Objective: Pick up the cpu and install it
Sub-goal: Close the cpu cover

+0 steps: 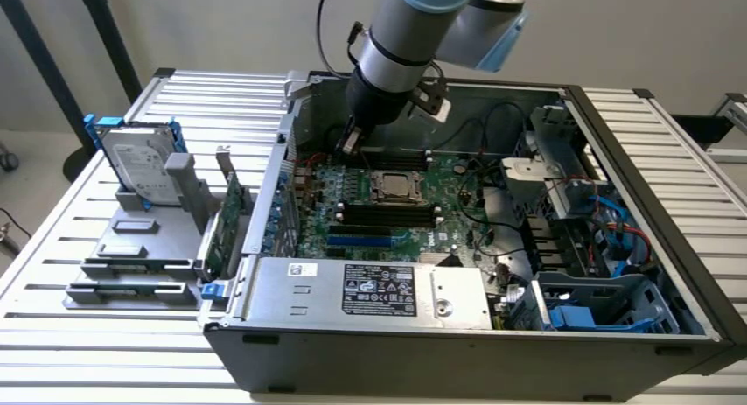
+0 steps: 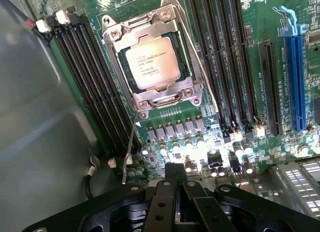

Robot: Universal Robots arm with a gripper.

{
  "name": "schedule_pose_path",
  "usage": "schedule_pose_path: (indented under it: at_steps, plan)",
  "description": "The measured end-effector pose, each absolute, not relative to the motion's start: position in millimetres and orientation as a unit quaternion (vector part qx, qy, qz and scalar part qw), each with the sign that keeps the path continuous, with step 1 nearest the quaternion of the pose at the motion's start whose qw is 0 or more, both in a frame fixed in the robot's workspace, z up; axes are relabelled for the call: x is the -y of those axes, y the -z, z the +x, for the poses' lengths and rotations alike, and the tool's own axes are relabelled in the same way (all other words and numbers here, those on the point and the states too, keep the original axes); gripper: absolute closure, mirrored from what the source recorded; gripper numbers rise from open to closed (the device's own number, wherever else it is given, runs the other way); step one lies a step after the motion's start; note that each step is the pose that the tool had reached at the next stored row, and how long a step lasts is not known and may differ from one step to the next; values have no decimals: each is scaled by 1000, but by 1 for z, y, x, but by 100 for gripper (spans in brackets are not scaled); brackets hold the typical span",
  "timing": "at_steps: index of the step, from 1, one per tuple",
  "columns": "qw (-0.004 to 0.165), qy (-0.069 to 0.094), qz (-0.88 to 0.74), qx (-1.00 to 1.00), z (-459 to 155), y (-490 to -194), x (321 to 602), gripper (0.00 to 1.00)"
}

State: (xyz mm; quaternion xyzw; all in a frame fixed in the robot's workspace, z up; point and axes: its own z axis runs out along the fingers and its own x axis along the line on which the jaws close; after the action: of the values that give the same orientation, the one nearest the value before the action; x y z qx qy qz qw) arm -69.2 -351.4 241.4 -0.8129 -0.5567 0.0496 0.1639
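Table: white slatted metal top (image 1: 105, 344).
Exterior view's right: open computer case (image 1: 467, 357) on its side, motherboard facing up.
Exterior view's left: grey parts holder (image 1: 135, 252), just beside the case.

robot lab, opened pc case (image 1: 467, 357), slatted bench (image 1: 111, 345)

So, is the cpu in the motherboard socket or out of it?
In. The cpu lies flat and square in the socket, with the metal frame around its edges. The gripper hangs apart from it, holding nothing.
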Motion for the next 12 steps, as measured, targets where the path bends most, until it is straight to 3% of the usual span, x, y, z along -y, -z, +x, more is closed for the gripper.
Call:
schedule_pose_path:
  at_steps: [12]
  plan:
    - [173,-38,-826,535,-90,-239,351,89]
